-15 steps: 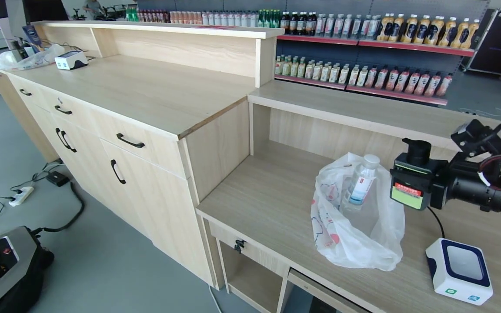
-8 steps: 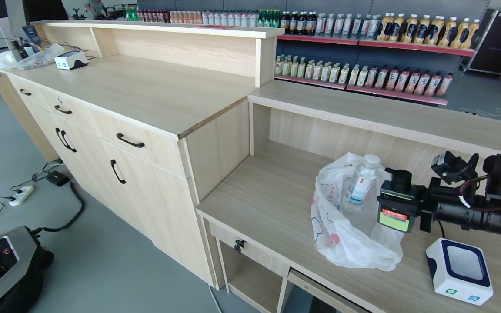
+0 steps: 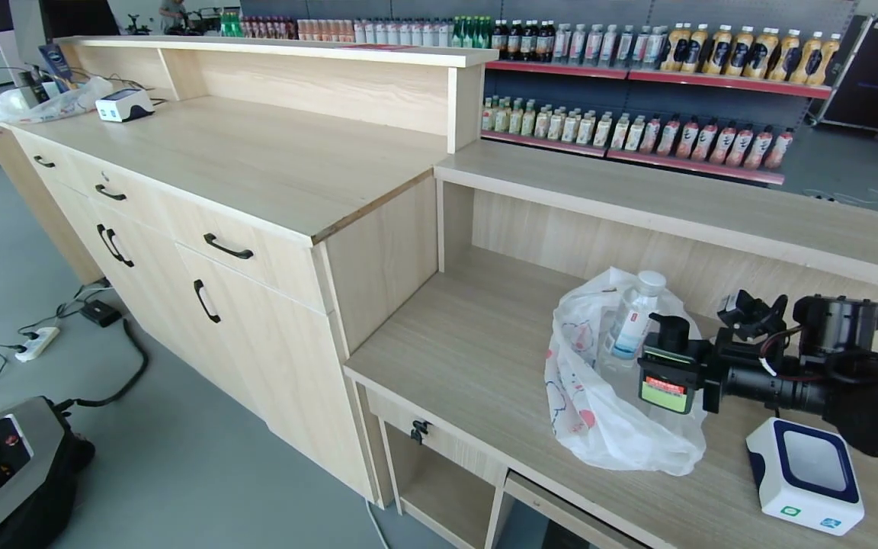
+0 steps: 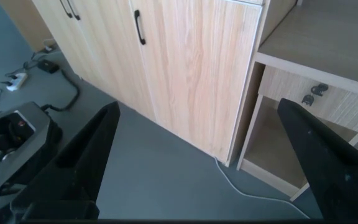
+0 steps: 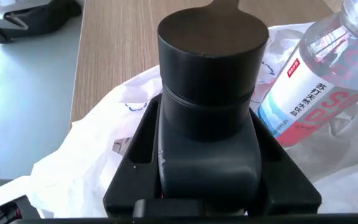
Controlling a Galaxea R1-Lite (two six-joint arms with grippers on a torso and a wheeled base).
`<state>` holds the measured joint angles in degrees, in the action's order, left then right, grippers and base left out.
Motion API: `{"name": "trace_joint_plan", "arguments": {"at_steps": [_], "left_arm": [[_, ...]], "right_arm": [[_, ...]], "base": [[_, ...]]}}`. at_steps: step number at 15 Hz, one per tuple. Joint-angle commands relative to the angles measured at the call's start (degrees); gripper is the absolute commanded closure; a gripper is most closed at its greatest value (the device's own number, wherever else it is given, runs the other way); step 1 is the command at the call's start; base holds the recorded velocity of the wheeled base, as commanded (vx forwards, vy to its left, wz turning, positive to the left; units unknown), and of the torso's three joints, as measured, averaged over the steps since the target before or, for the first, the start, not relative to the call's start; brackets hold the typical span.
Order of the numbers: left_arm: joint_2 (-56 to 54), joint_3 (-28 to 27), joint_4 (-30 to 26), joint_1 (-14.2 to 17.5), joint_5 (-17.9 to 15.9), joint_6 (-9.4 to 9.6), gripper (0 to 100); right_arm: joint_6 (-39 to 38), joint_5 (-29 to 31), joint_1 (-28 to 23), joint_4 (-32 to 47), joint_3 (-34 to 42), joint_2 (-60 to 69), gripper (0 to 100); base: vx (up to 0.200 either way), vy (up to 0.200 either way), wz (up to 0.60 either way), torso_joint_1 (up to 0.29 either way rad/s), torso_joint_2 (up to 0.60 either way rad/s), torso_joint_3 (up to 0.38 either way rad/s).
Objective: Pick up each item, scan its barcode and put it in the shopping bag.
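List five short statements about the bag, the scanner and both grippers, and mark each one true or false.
1. A water bottle stands inside the bag. True.
2. The right gripper holds nothing. False: its jaws are shut on a dark container with a black cap.
3. The scanner lies inside the bag. False: it sits on the counter beside the bag.
4. The left gripper has its jaws open, with nothing between them. True.
5. The container lies flat on the counter. False: it is held upright at the bag's opening, next to the water bottle.
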<state>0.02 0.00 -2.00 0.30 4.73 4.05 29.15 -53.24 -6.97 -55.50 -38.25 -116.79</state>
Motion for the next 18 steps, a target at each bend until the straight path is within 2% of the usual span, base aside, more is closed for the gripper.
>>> {"name": "trace_joint_plan", "arguments": {"at_steps": [1,18], "left_arm": [[-0.02,0.0,-0.02,-0.04,0.02,0.0,0],[-0.02,0.0,-0.02,0.05,0.02,0.0,0]], "right_arm": [[0.74,-0.03,0.21,-0.83,-1.56,-5.29,100],[1.35,-0.11,3.37,-5.58,-7.45,-15.14,100]], "base": [[0.0,0.0,0.0,0.0,0.0,0.0],[0.0,0.0,0.0,0.0,0.0,0.0]]}}
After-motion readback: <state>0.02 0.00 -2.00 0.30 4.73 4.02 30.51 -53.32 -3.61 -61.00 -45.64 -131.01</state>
